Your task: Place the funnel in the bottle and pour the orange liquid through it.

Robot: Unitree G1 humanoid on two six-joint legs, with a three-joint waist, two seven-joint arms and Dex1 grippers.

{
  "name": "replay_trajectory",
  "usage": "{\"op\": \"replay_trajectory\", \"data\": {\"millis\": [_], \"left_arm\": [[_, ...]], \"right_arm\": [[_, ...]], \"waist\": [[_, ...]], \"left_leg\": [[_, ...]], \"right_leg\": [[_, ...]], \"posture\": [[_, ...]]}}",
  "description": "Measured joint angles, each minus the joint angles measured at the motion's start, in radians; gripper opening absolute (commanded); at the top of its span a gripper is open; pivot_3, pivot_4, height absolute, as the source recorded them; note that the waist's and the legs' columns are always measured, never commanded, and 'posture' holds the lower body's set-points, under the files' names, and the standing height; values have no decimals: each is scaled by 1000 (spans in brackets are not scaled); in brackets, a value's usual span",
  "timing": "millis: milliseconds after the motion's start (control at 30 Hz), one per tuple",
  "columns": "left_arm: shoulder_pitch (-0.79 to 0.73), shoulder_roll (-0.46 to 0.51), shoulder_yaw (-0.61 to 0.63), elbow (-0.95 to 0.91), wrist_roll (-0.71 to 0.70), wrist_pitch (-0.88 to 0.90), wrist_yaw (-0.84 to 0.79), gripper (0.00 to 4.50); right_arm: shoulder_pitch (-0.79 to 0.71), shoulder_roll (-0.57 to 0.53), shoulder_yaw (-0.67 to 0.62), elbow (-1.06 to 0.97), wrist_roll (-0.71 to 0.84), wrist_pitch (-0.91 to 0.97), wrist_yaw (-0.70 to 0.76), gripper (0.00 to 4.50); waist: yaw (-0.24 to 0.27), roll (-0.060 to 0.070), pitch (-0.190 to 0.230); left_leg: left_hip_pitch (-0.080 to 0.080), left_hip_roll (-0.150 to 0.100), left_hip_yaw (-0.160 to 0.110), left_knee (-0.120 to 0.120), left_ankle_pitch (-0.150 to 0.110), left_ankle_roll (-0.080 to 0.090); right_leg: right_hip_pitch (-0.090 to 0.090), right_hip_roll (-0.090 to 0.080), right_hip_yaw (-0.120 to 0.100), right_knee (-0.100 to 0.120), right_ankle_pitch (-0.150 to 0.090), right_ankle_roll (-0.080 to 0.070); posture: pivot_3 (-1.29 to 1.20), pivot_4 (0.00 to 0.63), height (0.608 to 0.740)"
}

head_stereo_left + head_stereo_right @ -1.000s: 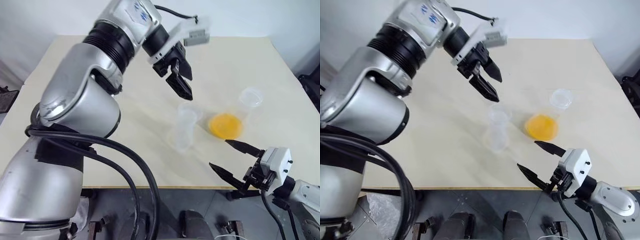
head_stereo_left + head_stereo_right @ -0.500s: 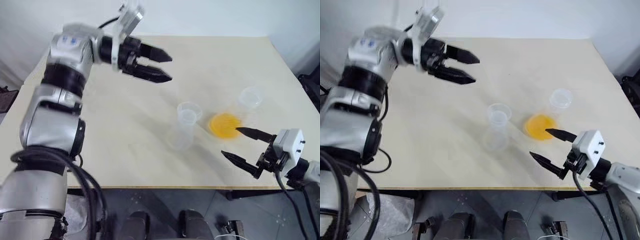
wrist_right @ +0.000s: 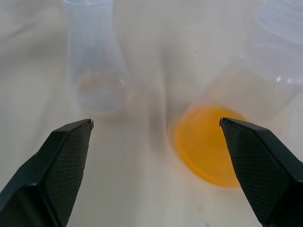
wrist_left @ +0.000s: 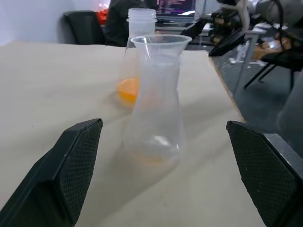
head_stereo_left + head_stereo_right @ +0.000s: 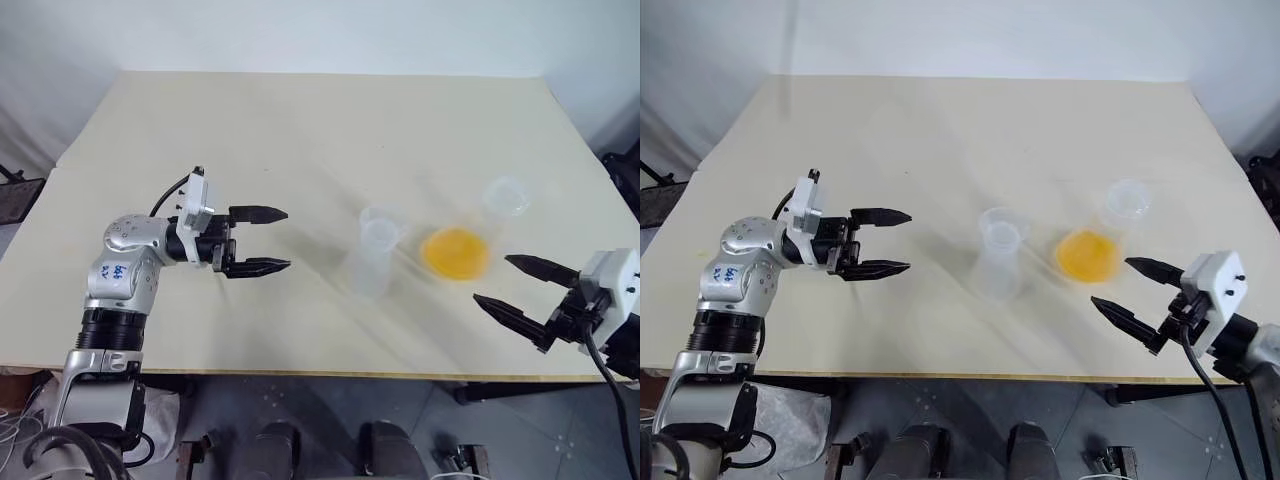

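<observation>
Orange liquid (image 5: pixel 455 253), beige table (image 5: pixel 300 130), black fingers (image 5: pixel 262 213).

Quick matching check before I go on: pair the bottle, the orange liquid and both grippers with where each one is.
1 bottle
2 orange liquid
3 left gripper
4 right gripper

a jaws open, at the near right edge of the table
b in the base of the flask
c jaws open, pointing at the bottle from its left
d upright mid-table, left of the flask

Pairs: 1-d, 2-b, 3-c, 4-a

table (image 5: pixel 300 120): cream top | background (image 4: pixel 175 7): lit monitor, dark chairs (image 4: pixel 85 28)
</observation>
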Motion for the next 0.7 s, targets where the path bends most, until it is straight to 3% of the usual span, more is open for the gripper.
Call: {"op": "replay_trajectory", "data": {"millis": [133, 333, 500, 700], "left_arm": [[45, -75, 11, -4, 19, -84, 52, 4463], [50, -98, 17, -3, 31, -137, 101, 4463], [50, -97, 17, -5, 32, -141, 112, 4463], [78, -96, 0, -53, 32, -110, 128, 4463]], "right_arm": [[80, 63, -80, -70, 32, 31, -67, 4500], [208, 135, -174, -156, 43, 36, -131, 4500], [154, 139, -161, -159, 40, 28, -175, 4500], [-35, 136, -37, -50, -15, 24, -222, 4500]], "waist": [[5, 0, 0], [-3, 1, -1], [-18, 2, -1], [-24, 2, -2]], "left_leg": [[0, -1, 0, 0, 0, 0], [2, 0, 4, -1, 0, 0], [3, 1, 4, -2, 0, 0], [3, 1, 4, -2, 0, 0]], "right_leg": [[0, -1, 0, 0, 0, 0], [1, 0, 1, 0, 0, 0], [1, 1, 1, 0, 0, 0], [1, 0, 1, 0, 0, 0]], "posture": [[0, 150, 740], [0, 150, 740], [0, 150, 740], [0, 150, 740]]}}
